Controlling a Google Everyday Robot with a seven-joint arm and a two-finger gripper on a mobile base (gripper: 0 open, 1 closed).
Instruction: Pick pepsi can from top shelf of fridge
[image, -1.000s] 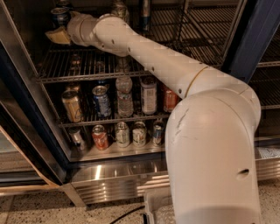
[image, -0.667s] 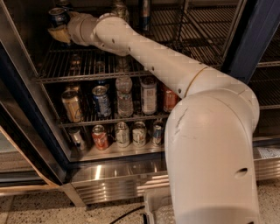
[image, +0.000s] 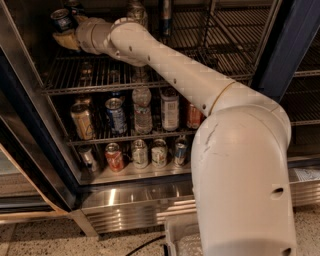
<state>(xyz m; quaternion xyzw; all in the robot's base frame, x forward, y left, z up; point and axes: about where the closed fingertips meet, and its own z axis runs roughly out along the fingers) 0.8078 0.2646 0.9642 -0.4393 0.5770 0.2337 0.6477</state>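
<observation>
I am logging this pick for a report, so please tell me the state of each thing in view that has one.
fridge: open, shelves exposed.
top shelf: level, arm stretched over it.
pepsi can: lid up, far left, just above the gripper.
gripper: inside fridge, upper left, just below the can; grasp unclear.
clear bottle: upright on middle rack.

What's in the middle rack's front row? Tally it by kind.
Cans: 4
Bottles: 1
Total: 5
The claw is by the dark can over the top rack, upper left.
</observation>
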